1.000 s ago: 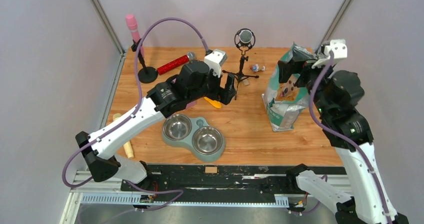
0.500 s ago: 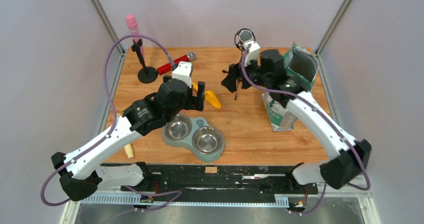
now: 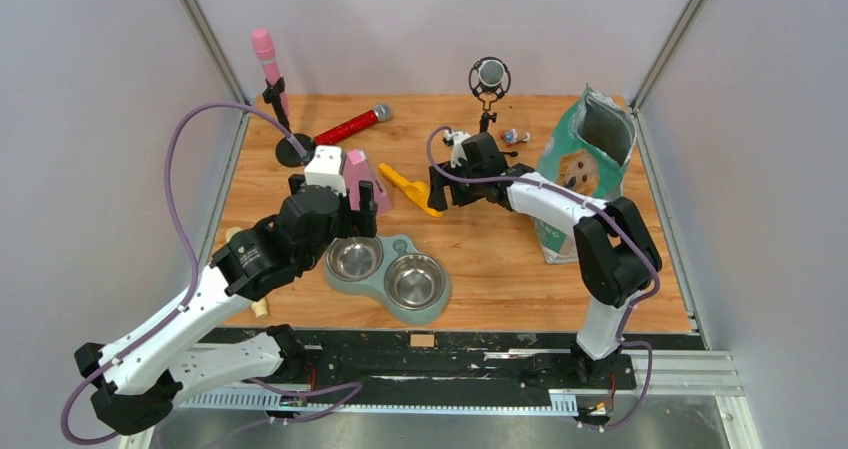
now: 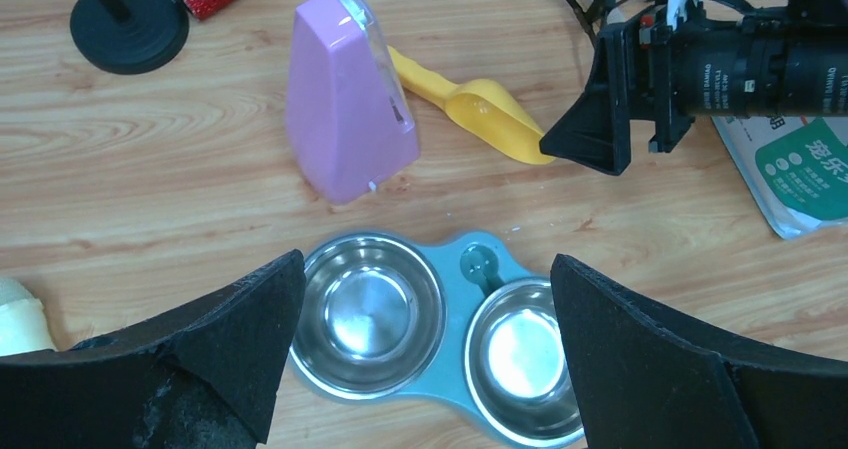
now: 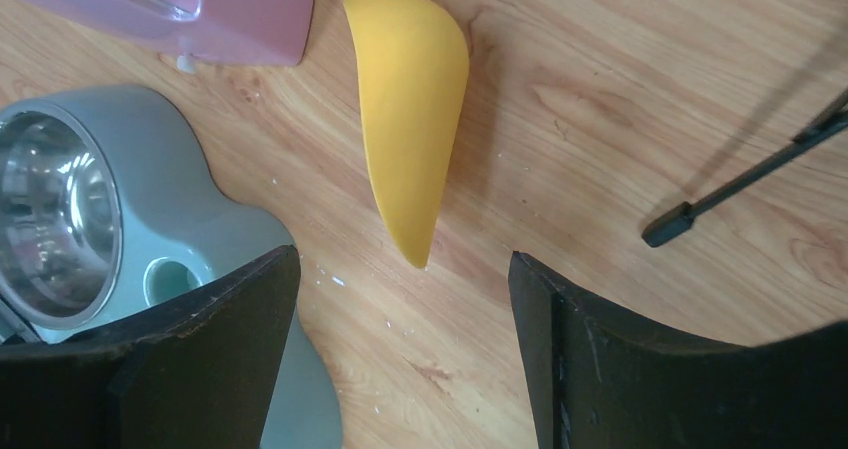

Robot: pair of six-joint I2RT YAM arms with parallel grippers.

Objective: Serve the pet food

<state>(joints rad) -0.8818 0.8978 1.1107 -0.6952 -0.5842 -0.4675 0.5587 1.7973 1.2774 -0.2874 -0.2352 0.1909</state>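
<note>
Scoop at 12 o'clock of right gripper may skid if you pinch off-centre; its & left gripper jaws wide, empty.

scoop tip: bare wood around | handle: pink case close beside, not touching

L arm runs from its base at near-L up & to the R, elbow sharply bent, wrist tipped fwd & down. L pincer gapes wide, black fingers spread far apart, gripping nothing. R arm is folded sharply: upper link rises from base, elbow bent, forearm reaches L toward mid-counter. R pincer is also spread, fingers apart & empty, aimed L & down. The 2 pincers are near each other, not touching.
</note>
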